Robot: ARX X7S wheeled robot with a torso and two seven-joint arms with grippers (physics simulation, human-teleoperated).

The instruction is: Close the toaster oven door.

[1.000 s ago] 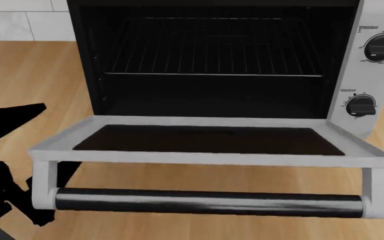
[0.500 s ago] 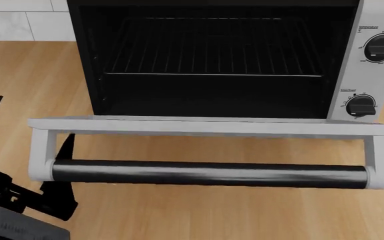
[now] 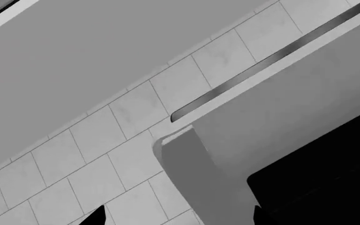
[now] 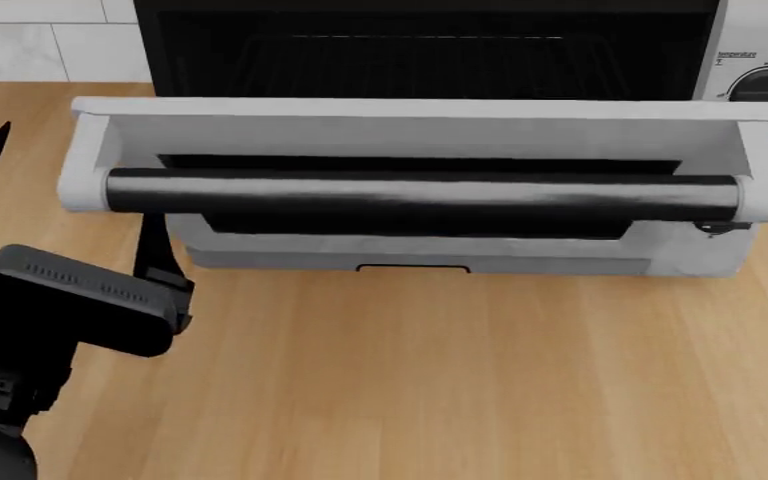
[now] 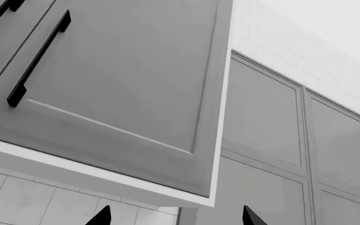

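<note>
on the wooden counter (image 4: 424, 380), toaster oven door (image 4: 418, 135) half raised; left gripper (image 4: 64, 190) open, empty, beside it; knob lettering unreadable.

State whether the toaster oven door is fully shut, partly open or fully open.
Partly open. In the head view the toaster oven door tilts up, yet the dark interior and wire rack show above its top edge.
</note>
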